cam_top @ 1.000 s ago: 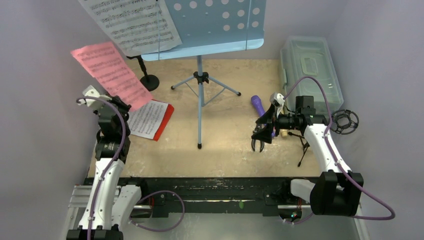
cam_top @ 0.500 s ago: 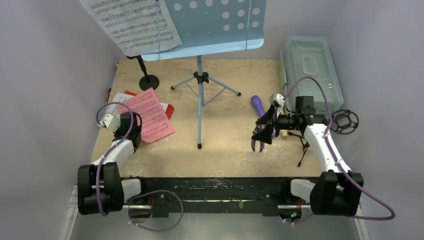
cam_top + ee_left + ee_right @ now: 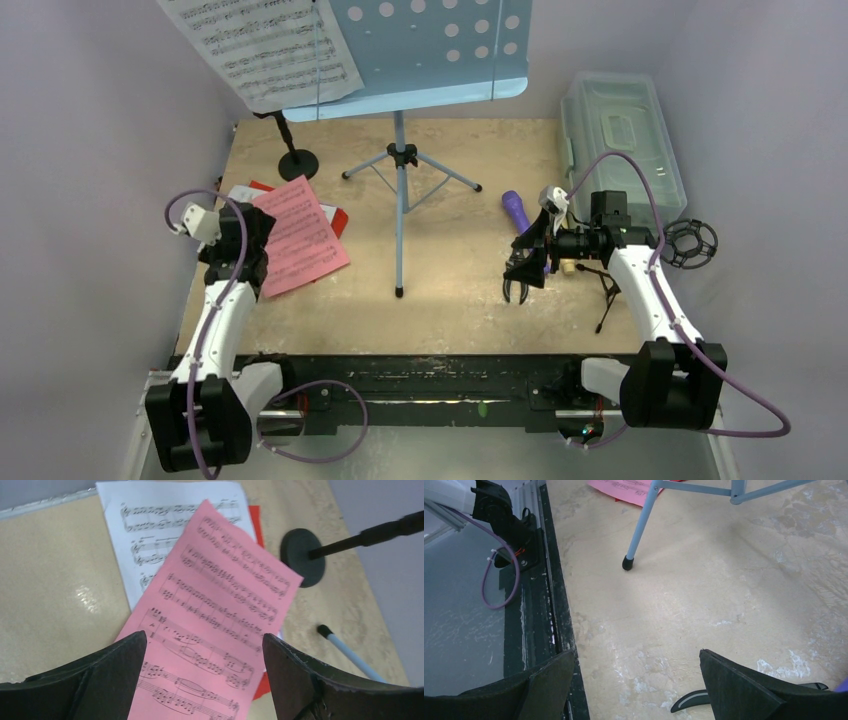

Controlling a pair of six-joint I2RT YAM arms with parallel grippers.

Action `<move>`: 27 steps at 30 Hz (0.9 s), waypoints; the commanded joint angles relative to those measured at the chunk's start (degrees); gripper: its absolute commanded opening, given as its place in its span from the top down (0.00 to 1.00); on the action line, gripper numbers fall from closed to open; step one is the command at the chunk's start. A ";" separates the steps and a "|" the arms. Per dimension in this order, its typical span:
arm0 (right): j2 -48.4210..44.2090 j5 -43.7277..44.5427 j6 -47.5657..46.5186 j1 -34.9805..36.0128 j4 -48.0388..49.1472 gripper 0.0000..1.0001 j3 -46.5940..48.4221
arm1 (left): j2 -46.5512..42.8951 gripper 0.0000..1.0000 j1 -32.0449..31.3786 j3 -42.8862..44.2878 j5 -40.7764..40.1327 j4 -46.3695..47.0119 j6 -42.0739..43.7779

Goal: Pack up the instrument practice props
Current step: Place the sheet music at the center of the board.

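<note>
Left claw [image 3: 204,637] spread, above pink sheet [image 3: 220,595]

Overhead, the top edge cuts off the light-blue music desk [image 3: 430,50] and the white sheet [image 3: 265,50] on it. I see the pink page [image 3: 300,235] covering most of a white page [image 3: 240,194] and a red page [image 3: 338,216]. My right arm [image 3: 600,240] hides most of the cream microphone [image 3: 568,266] and the near end of the purple microphone [image 3: 516,210]. The printed notes are too small to read.

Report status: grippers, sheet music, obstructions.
Left gripper open above pink page, empty. Right gripper open, empty. Pink page flat atop white page. Round-base pole close beside.
</note>
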 commanded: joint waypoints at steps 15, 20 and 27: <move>0.35 0.00 -1.54 0.15 -0.44 0.01 2.01 | -11.65 0.16 0.21 18.92 26.05 -0.14 30.61; 0.43 0.04 -1.54 0.15 -0.48 0.01 1.95 | -12.21 0.16 0.25 21.94 31.98 3.32 33.81; 0.45 0.04 -1.67 0.15 -0.57 0.01 2.01 | -12.18 0.15 -0.50 23.71 39.40 10.81 35.39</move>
